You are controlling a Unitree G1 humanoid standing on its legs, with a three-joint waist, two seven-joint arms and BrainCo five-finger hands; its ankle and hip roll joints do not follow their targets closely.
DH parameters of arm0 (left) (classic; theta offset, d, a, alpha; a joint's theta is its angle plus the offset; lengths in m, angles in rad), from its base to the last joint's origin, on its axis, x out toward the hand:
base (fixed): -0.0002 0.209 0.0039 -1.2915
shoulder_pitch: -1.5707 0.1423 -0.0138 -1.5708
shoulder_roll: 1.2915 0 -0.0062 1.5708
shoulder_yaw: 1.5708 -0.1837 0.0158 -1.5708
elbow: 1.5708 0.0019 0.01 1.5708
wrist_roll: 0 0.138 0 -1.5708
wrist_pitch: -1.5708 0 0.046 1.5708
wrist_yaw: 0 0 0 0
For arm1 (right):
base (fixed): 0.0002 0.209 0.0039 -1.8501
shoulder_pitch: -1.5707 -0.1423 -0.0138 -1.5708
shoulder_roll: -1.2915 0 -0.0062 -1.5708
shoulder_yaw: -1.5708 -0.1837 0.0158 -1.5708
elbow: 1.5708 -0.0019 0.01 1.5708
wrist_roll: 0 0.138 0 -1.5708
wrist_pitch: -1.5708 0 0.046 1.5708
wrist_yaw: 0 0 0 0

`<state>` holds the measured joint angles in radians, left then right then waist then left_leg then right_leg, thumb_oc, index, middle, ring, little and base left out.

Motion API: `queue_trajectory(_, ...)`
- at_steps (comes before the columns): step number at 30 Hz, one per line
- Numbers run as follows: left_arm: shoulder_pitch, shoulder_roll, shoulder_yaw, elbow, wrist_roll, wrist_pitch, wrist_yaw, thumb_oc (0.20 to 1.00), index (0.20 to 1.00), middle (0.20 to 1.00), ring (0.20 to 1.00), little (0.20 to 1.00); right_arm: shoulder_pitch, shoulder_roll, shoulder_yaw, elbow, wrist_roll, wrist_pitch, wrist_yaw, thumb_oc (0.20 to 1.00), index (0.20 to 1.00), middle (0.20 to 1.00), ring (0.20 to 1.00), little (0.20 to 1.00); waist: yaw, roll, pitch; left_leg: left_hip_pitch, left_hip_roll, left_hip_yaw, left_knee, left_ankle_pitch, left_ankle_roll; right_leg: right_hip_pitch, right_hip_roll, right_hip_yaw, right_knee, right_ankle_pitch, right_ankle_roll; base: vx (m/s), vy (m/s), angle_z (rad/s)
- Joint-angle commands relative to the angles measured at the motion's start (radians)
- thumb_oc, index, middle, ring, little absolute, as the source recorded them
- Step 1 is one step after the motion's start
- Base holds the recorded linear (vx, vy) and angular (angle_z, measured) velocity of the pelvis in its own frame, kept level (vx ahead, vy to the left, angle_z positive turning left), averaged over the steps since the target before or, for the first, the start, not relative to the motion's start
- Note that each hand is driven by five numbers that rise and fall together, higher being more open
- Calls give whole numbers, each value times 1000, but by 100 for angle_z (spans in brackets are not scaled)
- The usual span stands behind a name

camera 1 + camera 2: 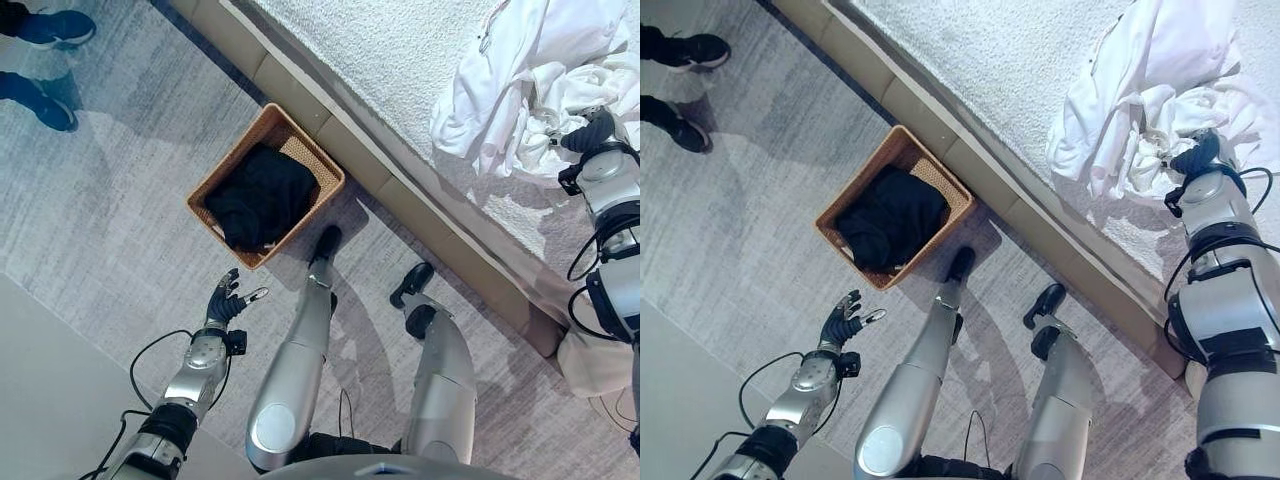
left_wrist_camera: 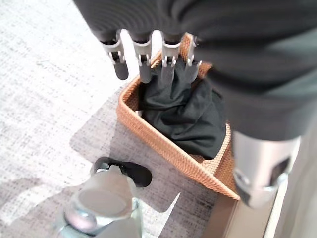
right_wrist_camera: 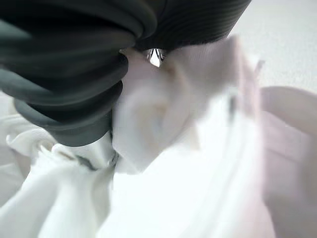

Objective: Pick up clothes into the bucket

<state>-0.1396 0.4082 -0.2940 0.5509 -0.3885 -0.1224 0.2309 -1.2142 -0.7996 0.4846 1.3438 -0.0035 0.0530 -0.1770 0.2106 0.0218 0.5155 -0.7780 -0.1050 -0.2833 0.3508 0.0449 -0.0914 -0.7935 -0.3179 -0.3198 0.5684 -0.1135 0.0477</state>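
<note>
The right hand [image 1: 1198, 157] is deep in the white clothes [image 1: 520, 85] at the upper right, fingers hidden so I cannot tell their grip; next it likely must lift them to the basket [image 1: 222, 172] in the middle, where a black cloth [image 1: 262, 197] lies, while the left hand [image 1: 227, 297] waits open at lower left.

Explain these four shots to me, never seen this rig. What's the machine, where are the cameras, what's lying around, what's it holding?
It is a two-legged humanoid robot with two silver arms ending in fingered hands. Two pictures come from a stereo camera on its head, looking down; the other two come from cameras on each wrist, looking along the hand.

On the grey carpet, against the bed's edge, stands a woven basket with a black garment already in it. On the bed lies a pile of white clothes.

The left hand hovers over the carpet near the basket, fingers straight, holding nothing. The right hand is pushed into the white clothes; its fingers are buried in cloth, so I cannot tell whether it has a grip.

A person's shoes show at the far left corner.
</note>
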Motion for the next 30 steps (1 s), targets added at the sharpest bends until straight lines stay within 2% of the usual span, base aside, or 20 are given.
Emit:
queue_trajectory(1, -3, -3, 17, 8, -30, -10, 3, 1000, 1000, 1000, 1000, 1000, -7, -90, 48, -40, 55, -8, -15, 200, 200, 200, 200, 200, -23, 17, 5, 35, 8, 34, -17, -35, 30, 102, -1, 5, -29, -19, 87, -16, 15, -5)
queue_trajectory(5, -7, 3, 32, 16, -29, -10, 7, 1000, 1000, 1000, 1000, 1000, -33, -103, 66, -111, 83, -20, -28, 200, 200, 200, 200, 200, -44, -9, 5, 71, 22, 54, -21, -41, 26, 133, 12, 15, -53, -9, 89, -10, 23, -12)
queue_trajectory(6, -8, 8, 41, 15, -28, -12, 11, 1000, 1000, 1000, 1000, 1000, -59, -120, 86, -156, 86, -22, -37, 200, 200, 200, 200, 200, -62, -27, 5, 108, 29, 68, -24, -47, 24, 169, 18, 24, -66, -6, 89, -4, 39, -21)
queue_trajectory(8, -6, 11, 47, 14, -29, -13, 11, 1000, 1000, 1000, 1000, 1000, -66, -126, 95, -171, 86, -24, -39, 200, 200, 200, 200, 200, -69, -34, 5, 126, 32, 74, -25, -51, 25, 187, 21, 28, -74, -5, 89, -43, 49, -17)
queue_trajectory(9, -13, 15, 52, 9, -29, -13, 11, 1000, 1000, 1000, 1000, 1000, -82, -138, 100, -194, 84, -24, -40, 200, 200, 200, 200, 200, -78, -38, 5, 124, 32, 79, -33, -22, 26, 189, 23, 23, -96, 30, 81, -85, 94, -19)
queue_trajectory(12, -11, 38, 77, -20, -22, -17, 11, 1000, 1000, 1000, 1000, 1000, -127, -188, 136, -322, 65, -25, -52, 200, 200, 200, 200, 200, -114, -66, 5, 231, 47, 117, -52, -36, 22, 285, 43, 48, -147, 46, 87, -27, 85, -27)
queue_trajectory(17, -13, 77, 98, -76, -6, -22, 3, 1000, 1000, 1000, 1000, 1000, -152, -232, 149, -431, 43, -26, -64, 200, 200, 200, 200, 200, -146, -84, 2, 346, 63, 155, -84, -44, 21, 384, 66, 73, -200, 67, 94, 2, 55, -46)
queue_trajectory(19, -28, 100, 109, -103, 9, -23, -4, 1000, 1000, 1000, 1000, 1000, -136, -251, 137, -548, 22, -28, -71, 200, 200, 200, 200, 200, -174, -95, -38, 407, 73, 179, -113, -47, 19, 435, 81, 84, -239, 80, 99, 28, 52, -33)
queue_trajectory(20, -28, 101, 109, -103, 9, -23, -4, 1000, 1000, 1000, 1000, 1000, -133, -252, 134, -550, 22, -27, -71, 200, 200, 200, 200, 200, -174, -95, -39, 406, 73, 179, -117, -41, 20, 434, 81, 84, -243, 86, 99, 62, 20, -31)
queue_trajectory(23, -61, 136, 118, -190, 31, -21, -7, 1000, 1000, 1000, 1000, 1000, -41, -278, 63, -748, 18, -35, -67, 200, 200, 200, 200, 200, -211, -99, -106, 482, 87, 205, -162, -42, 16, 505, 103, 94, -301, 98, 105, 38, 4, -36)
queue_trajectory(24, -61, 137, 117, -190, 31, -21, -7, 1000, 1000, 1000, 1000, 1000, -40, -278, 62, -749, 18, -34, -67, 200, 200, 200, 200, 200, -211, -100, -106, 482, 87, 205, -163, -42, 16, 505, 104, 94, -302, 99, 105, 40, -1, -15)
queue_trajectory(27, -84, 147, 130, -297, 53, -20, -10, 1000, 1000, 1000, 1000, 1000, 77, -281, -6, -882, 50, -52, -35, 200, 200, 200, 200, 200, -236, -97, -170, 545, 104, 239, -196, -44, 15, 559, 126, 109, -362, 110, 109, 46, -11, -28)
queue_trajectory(28, -82, 148, 129, -300, 53, -19, -10, 1000, 1000, 1000, 1000, 1000, 86, -282, -13, -887, 49, -51, -35, 200, 200, 200, 200, 200, -233, -98, -169, 548, 105, 240, -198, -44, 14, 563, 128, 110, -366, 112, 109, 43, -22, -23)
queue_trajectory(30, -105, 161, 118, -397, 68, -17, -28, 1000, 1000, 1000, 1000, 1000, 171, -278, -39, -982, 127, -79, 17, 200, 200, 200, 200, 200, -244, -92, -215, 590, 113, 264, -216, -47, 11, 606, 146, 122, -414, 121, 111, 47, -34, -17)
